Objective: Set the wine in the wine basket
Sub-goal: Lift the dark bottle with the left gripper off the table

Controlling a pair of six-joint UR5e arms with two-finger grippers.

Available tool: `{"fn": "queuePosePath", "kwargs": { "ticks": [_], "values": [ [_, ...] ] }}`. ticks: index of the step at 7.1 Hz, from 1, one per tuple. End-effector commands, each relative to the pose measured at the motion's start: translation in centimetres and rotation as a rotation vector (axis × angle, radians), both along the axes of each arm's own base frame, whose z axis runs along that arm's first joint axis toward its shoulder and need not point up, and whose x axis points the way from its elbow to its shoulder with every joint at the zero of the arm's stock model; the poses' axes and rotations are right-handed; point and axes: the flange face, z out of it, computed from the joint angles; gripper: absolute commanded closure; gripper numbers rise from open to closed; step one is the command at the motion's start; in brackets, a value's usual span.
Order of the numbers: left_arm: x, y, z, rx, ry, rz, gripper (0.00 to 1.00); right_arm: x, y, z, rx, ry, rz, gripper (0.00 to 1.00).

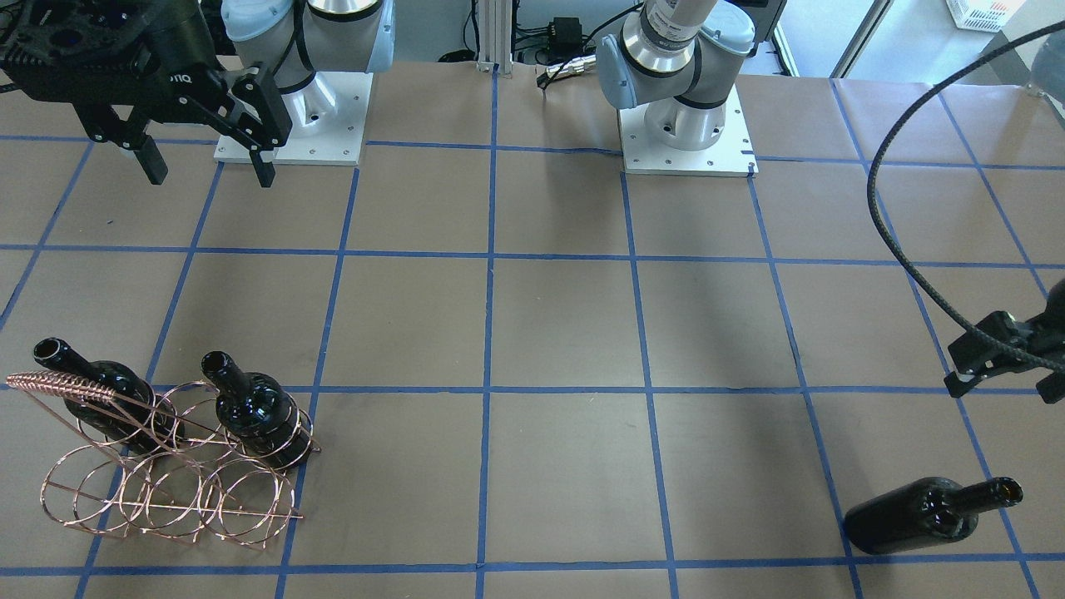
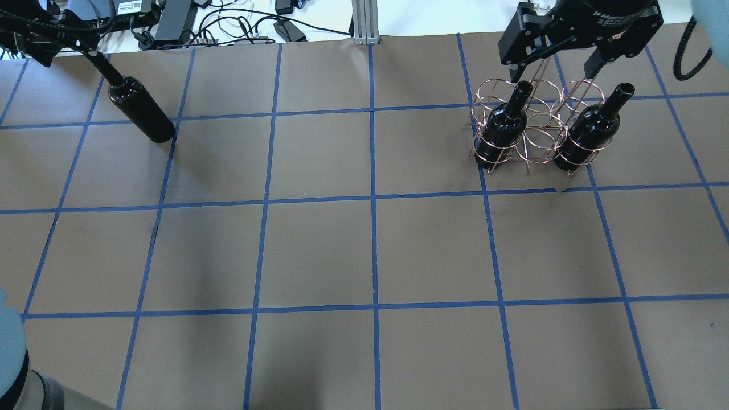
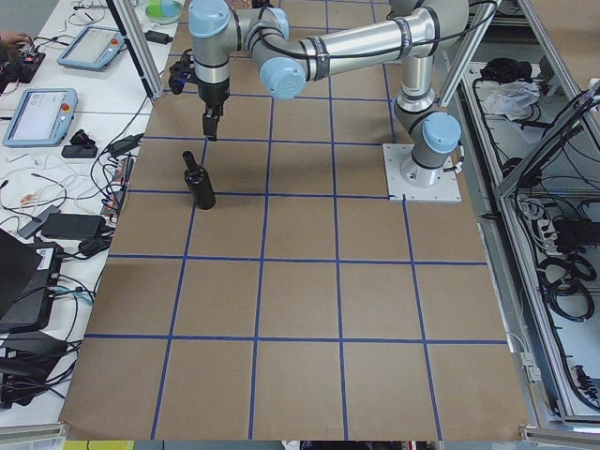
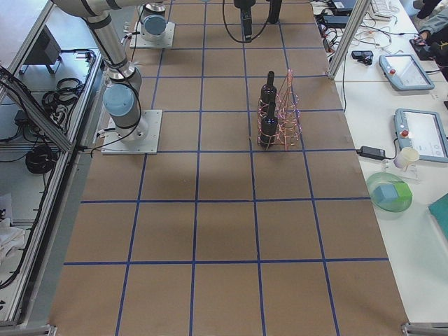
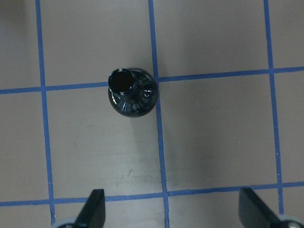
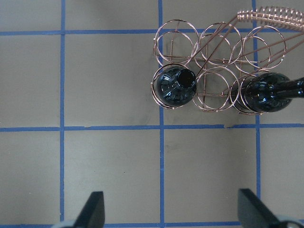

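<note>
Left gripper [image 5: 175, 211] spread wide, upright wine [image 5: 130, 92] below it, untouched, right gripper [image 6: 173, 209] likewise released, wine basket [image 6: 216, 68] below, holding two bottles [image 6: 175, 88]

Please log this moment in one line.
left gripper open near standing wine | right gripper open near wine basket | two bottles inside

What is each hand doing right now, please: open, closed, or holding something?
Left hand: open, holding nothing.
Right hand: open, holding nothing.
</note>
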Motion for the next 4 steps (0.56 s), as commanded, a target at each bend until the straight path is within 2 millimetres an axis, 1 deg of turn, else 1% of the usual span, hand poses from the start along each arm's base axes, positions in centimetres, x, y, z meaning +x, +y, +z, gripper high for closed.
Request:
{"fn": "queuePosePath", "kwargs": {
  "ticks": [1,2,4],
  "values": [
    [2.1,-3.1,-3.8,-0.027,0.005,0.007,0.0,0.0,0.3,0.3,-0.005,0.0,0.001,0.0],
    [2.5,-4.1,-5.5,-0.03,0.004,0.006,0.0,0.0,0.3,0.3,-0.007,-0.001,0.001,0.0],
    [3.3,-5.9,-7.5,-0.019,0.007,0.0,0.0,0.0,0.5,0.7,-0.015,0.004,0.0,0.0]
  ]
}}
